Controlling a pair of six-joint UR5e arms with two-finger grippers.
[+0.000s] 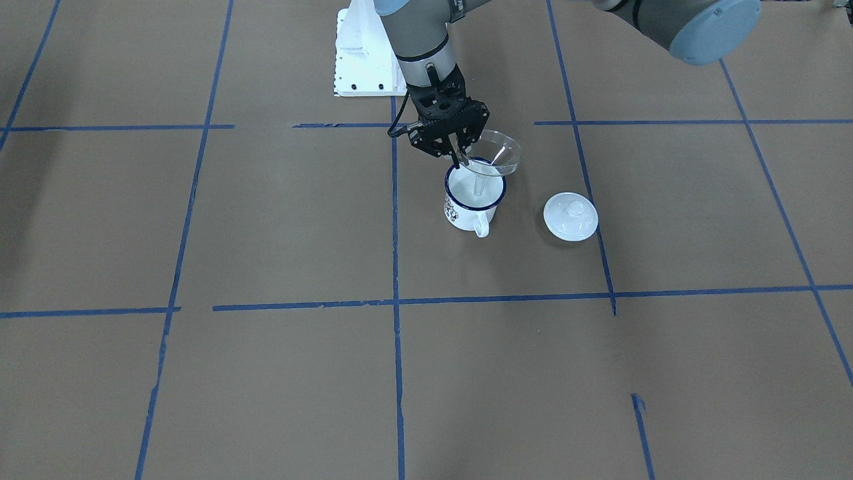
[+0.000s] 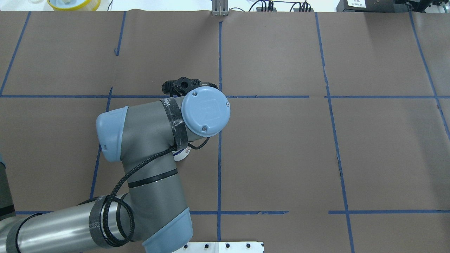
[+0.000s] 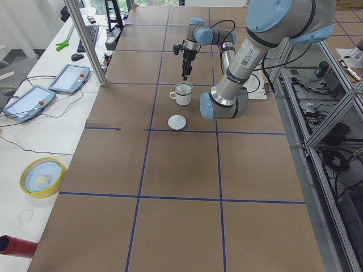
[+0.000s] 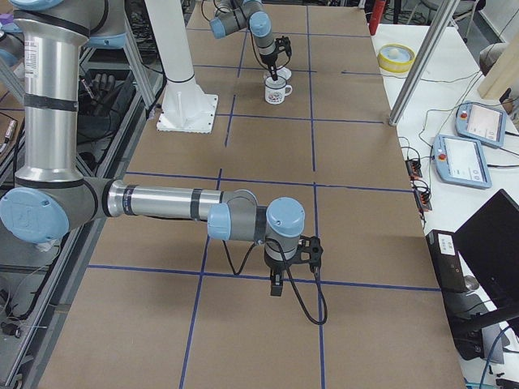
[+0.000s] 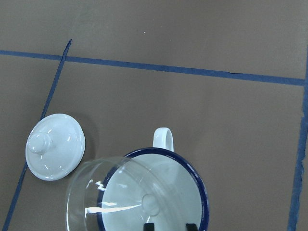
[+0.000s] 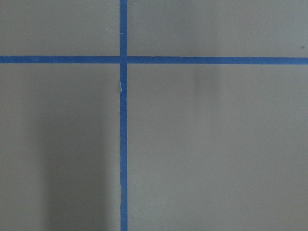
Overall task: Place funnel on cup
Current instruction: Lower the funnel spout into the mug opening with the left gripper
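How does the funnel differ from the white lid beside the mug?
The funnel is clear; the lid is opaque white. The left hand is letting go of the funnel, tilted over the mug; the lid lies flat on the table, apart from the mug. Both are round.

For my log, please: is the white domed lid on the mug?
No, the white domed lid lies beside the blue-rimmed white enamel mug.

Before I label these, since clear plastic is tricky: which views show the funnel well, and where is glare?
Front-facing view: the funnel shows faintly but traceably over the cup. Left wrist view: near, with white glints on its bowl. Overhead view: the left arm hides it.
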